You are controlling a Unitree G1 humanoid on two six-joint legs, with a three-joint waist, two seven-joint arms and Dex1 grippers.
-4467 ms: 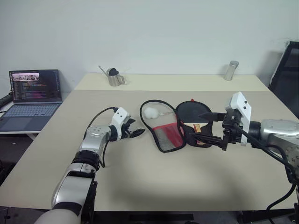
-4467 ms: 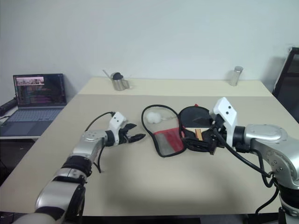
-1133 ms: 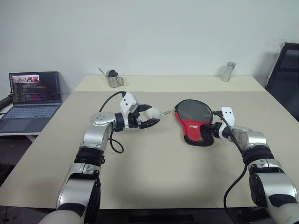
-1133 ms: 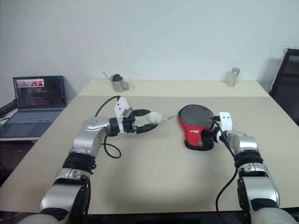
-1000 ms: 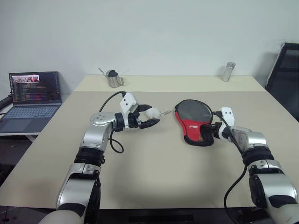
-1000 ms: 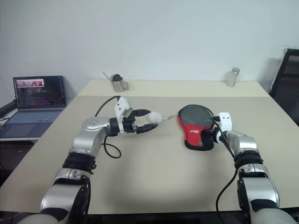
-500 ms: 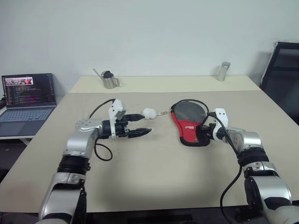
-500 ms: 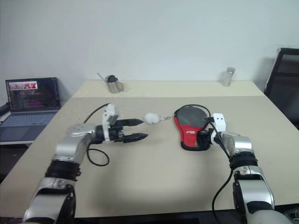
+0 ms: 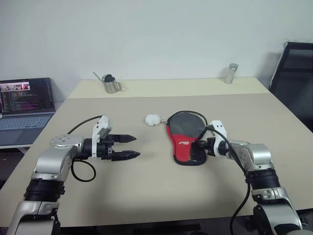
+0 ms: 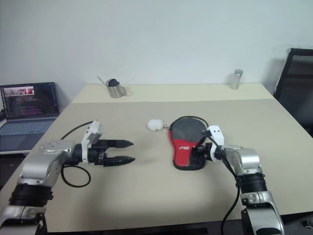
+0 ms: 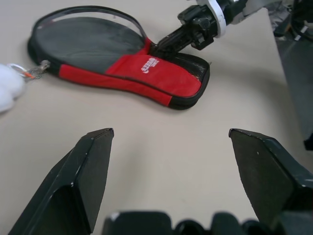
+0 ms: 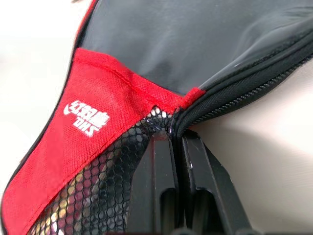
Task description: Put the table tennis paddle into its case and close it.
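Our right wrist view shows the right end effector (image 12: 177,147) clenched at the case's (image 9: 185,134) zipper edge beside its mesh pocket (image 12: 98,186). From the head, we see the case mid-worktop (image 9: 146,191), left end effector (image 9: 128,147) released well left, pompom (image 9: 152,119) between.

case (image 9: 185,138) lying mid-table (image 9: 146,191), ball charm (image 9: 152,119) just beside its far-left end, laptop (image 9: 24,104) sitting off the table's left edge, cup (image 9: 112,85) and canister (image 9: 230,73) standing at the back.
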